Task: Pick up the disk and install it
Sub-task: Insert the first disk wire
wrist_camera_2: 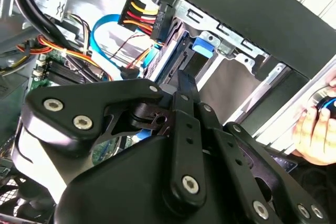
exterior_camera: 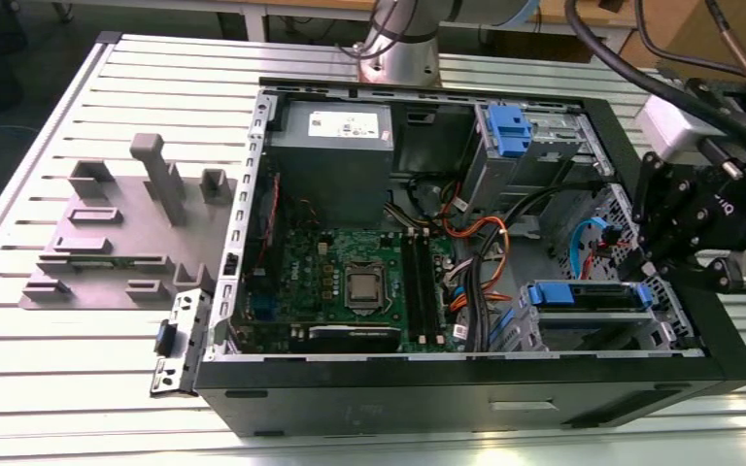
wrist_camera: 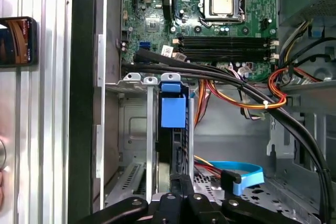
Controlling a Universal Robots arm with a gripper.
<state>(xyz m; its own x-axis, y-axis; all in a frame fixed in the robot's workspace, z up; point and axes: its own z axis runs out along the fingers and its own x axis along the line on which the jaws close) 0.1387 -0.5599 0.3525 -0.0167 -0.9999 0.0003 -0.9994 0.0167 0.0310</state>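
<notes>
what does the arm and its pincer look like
The arm has a silver-grey tube rising from the table's far side, with black cables looping along its upper part. A pale grey block sits at the wrist. The pincer is matt black, built of flat linkage bars joined by silver screws, with small white lettering on its side.

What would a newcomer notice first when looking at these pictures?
First, the open computer case on the slatted table, with its green circuit board bare. Next, the black gripper at the exterior view's right edge of the case, beside the blue-railed disk sitting in its bay. In the second wrist view, a hand appears outside the case.
</notes>
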